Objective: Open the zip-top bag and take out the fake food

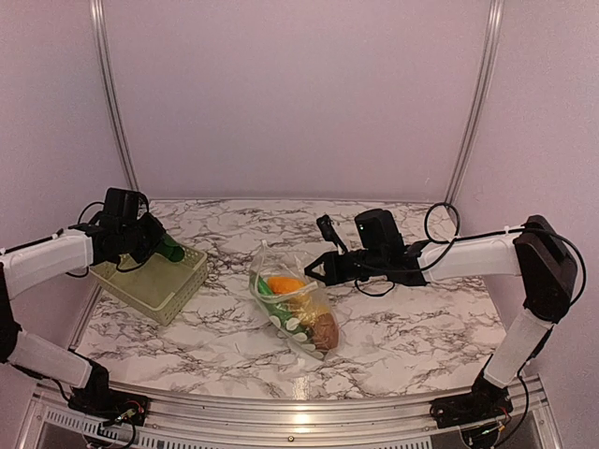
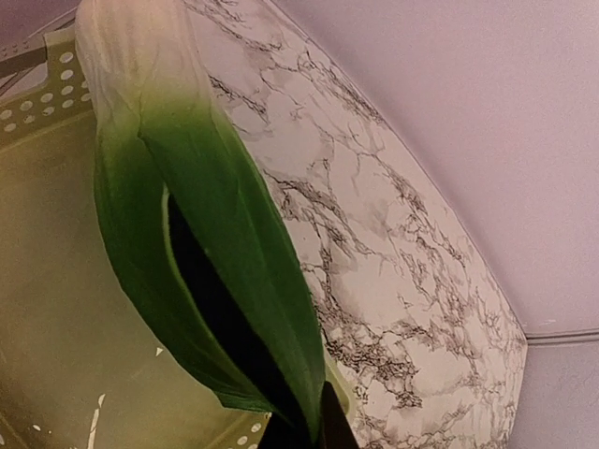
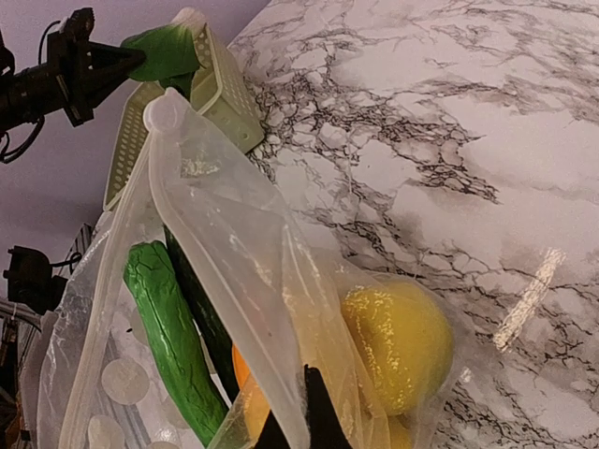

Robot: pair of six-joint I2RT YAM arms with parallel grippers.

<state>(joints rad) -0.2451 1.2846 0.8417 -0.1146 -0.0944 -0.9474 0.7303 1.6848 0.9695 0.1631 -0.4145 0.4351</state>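
The basket (image 1: 174,299) lies left of the zip-top bag (image 1: 284,324) holding fake food (image 1: 284,283).

A pale green perforated basket (image 1: 164,285) sits askew near the left edge of a white, grey-veined marble table (image 1: 421,327); plain lilac walls (image 1: 299,94) enclose it; two metal rails (image 1: 112,103) rise behind.

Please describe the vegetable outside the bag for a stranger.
At the left of the table is a pale green basket. Over it, the left tool holds a leafy vegetable, green fading to white, the only food outside the bag.
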